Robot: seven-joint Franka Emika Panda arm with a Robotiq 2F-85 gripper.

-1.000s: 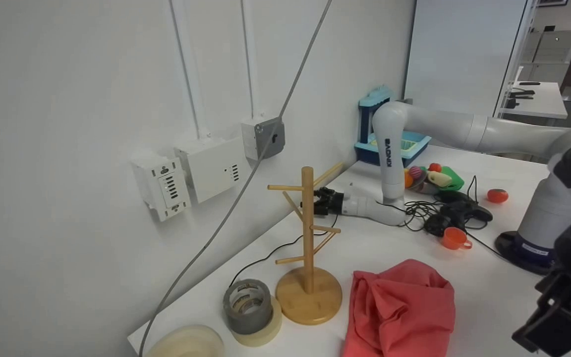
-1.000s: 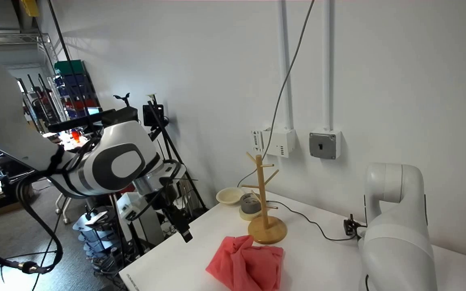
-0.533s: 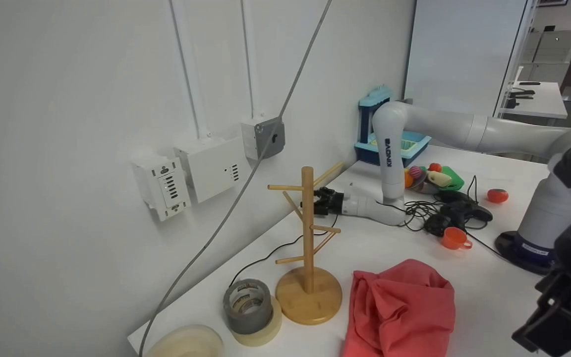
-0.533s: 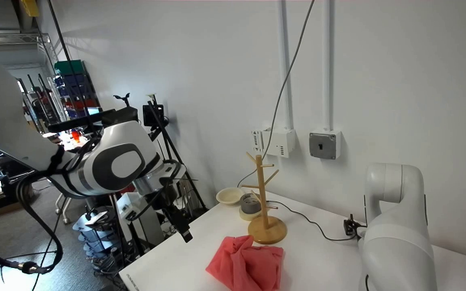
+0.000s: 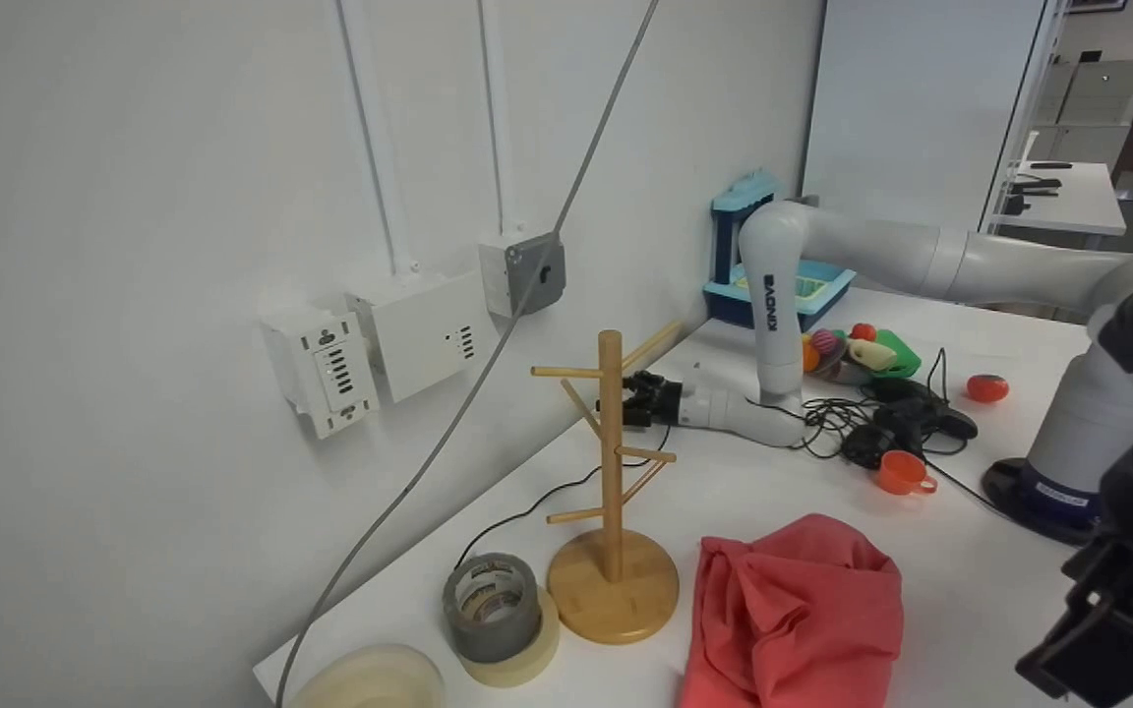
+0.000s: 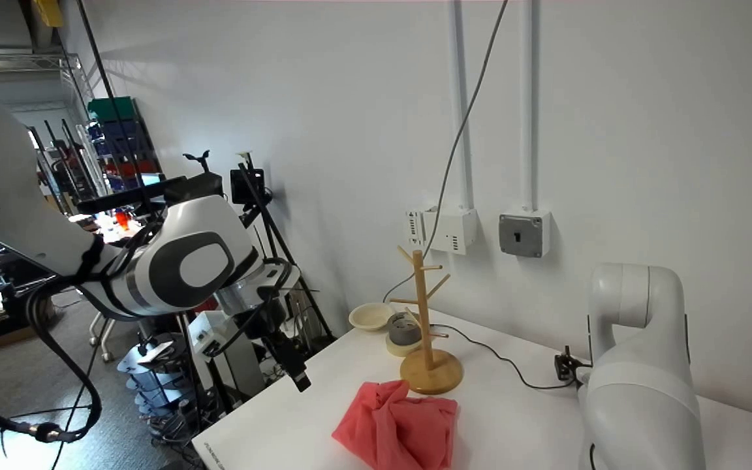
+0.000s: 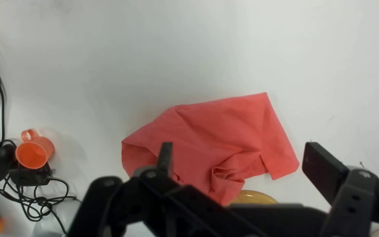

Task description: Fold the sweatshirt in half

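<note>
The coral-red sweatshirt lies bunched and wrinkled on the white table in both exterior views [image 5: 803, 615] [image 6: 405, 424]. In the wrist view the sweatshirt [image 7: 222, 128] has folds and a loose flap at its lower right. My gripper [image 7: 237, 154] is open in the wrist view, with fingers wide apart and nothing between them. It also shows in an exterior view [image 5: 1107, 629], above the table to the right of the sweatshirt and apart from it. In an exterior view the gripper [image 6: 294, 372] is left of the sweatshirt, near the table edge. Part of the sweatshirt is hidden behind the left finger in the wrist view.
A wooden mug-tree stand [image 5: 612, 472] stands close beside the sweatshirt; its base [image 7: 253, 197] shows in the wrist view. Grey tape [image 5: 493, 629] and a pale bowl [image 5: 370, 678] are near it. A second white arm [image 6: 643, 391], black cables and an orange cup [image 7: 33, 152] share the table.
</note>
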